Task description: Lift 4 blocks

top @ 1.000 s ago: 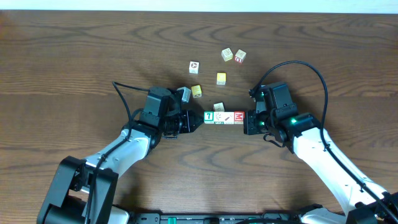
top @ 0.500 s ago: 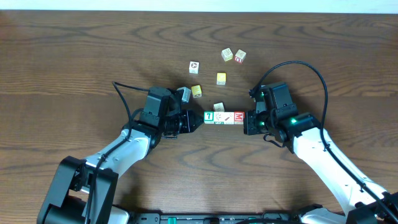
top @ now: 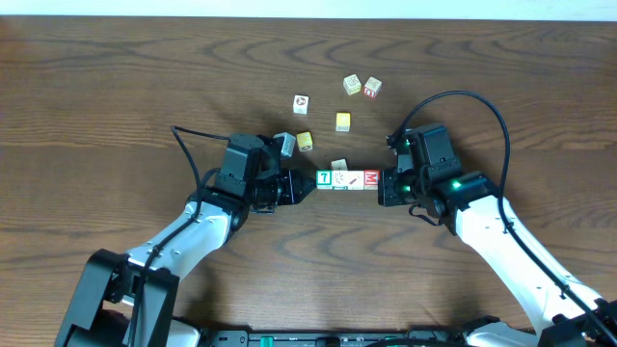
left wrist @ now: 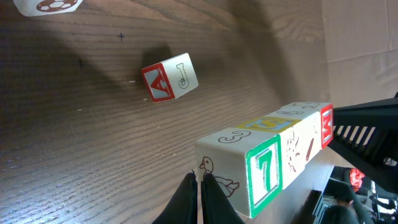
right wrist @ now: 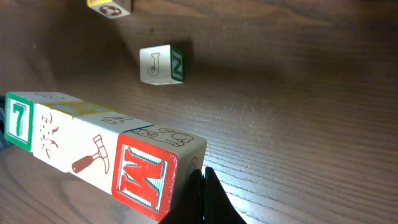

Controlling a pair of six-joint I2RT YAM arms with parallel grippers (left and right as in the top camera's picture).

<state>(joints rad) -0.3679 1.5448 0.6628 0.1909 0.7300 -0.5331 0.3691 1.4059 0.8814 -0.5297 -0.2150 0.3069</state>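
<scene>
At the middle of the overhead frame, over the wooden table (top: 116, 87), the left gripper (top: 307, 184) and the right gripper (top: 383, 186) are pressing the row of four blocks (top: 347, 180) from both ends, fingers fully closed with nothing between them; loose cubes (top: 343, 121) are lying just above.

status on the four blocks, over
Left gripper, right gripper shut. Four blocks pinched end to end between their tips. Loose cube nearby, not touching.

The blocks (top: 347, 180) squeezed between left tool (top: 309, 185) and right tool (top: 384, 184) are made of smooth painted wood, faintly glossy. The table (top: 116, 87) under the tools is finished in dark matt woodgrain.
</scene>
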